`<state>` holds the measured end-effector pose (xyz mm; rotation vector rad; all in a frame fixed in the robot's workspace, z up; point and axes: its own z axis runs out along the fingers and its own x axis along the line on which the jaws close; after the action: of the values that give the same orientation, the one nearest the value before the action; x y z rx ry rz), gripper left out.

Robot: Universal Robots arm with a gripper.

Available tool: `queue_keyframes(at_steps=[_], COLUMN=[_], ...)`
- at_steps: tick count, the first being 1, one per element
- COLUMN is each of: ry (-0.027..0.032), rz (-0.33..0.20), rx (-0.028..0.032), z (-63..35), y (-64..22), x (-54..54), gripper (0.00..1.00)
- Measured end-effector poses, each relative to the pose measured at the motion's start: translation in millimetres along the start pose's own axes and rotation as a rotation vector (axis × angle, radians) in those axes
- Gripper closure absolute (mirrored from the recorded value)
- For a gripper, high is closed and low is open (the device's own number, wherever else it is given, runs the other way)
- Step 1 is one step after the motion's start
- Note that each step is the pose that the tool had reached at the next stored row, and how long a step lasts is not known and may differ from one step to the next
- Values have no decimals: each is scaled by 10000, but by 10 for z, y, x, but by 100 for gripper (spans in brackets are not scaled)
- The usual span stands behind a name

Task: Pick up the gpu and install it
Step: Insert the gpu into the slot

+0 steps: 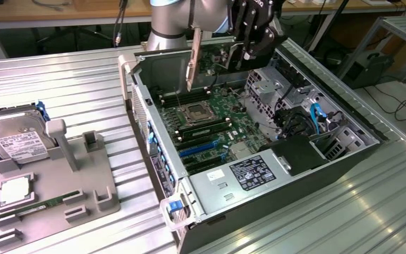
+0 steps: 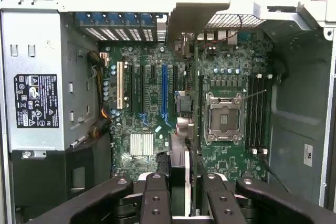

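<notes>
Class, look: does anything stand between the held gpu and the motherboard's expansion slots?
Nothing visible does. The gripper holds the gpu above the open case; the expansion slots lie uncovered, with no cable across them.

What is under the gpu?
The open computer case: its green motherboard, with the CPU socket and the blue slots. The gripper holds the gpu on edge above them. In the wrist view the card hides a narrow strip of board beneath it.
</notes>
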<state>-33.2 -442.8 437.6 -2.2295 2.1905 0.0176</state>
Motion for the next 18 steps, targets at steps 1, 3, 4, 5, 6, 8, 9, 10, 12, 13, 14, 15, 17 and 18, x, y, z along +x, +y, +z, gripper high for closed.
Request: queue_keyframes(at_steps=[1,3,4,5,6,8,9,10,12,13,14,15,17,18], ry=[-1,-1,-1,-1,-1,0,0,-1,-1,-1,-1,-1,-1,-1], rz=[-44,-62,-76,-79,-81,-85,-87,-90,-93,-96,-98,-100,-105,-107], rx=[0,-1,-1,-1,-1,-2,-2,-2,-2,-2,-2,-2,-2,-2], z=[45,85,112,118,123,131,135,139,147,155,159,162,170,174], y=[0,0,0,0,0,1,1,0,0,1,1,1,1,1], x=[1,2,2,2,2,3,3,3,3,3,3,3,3,3], gripper=[73,73,73,73,73,73,73,73,73,73,73,73,73,73])
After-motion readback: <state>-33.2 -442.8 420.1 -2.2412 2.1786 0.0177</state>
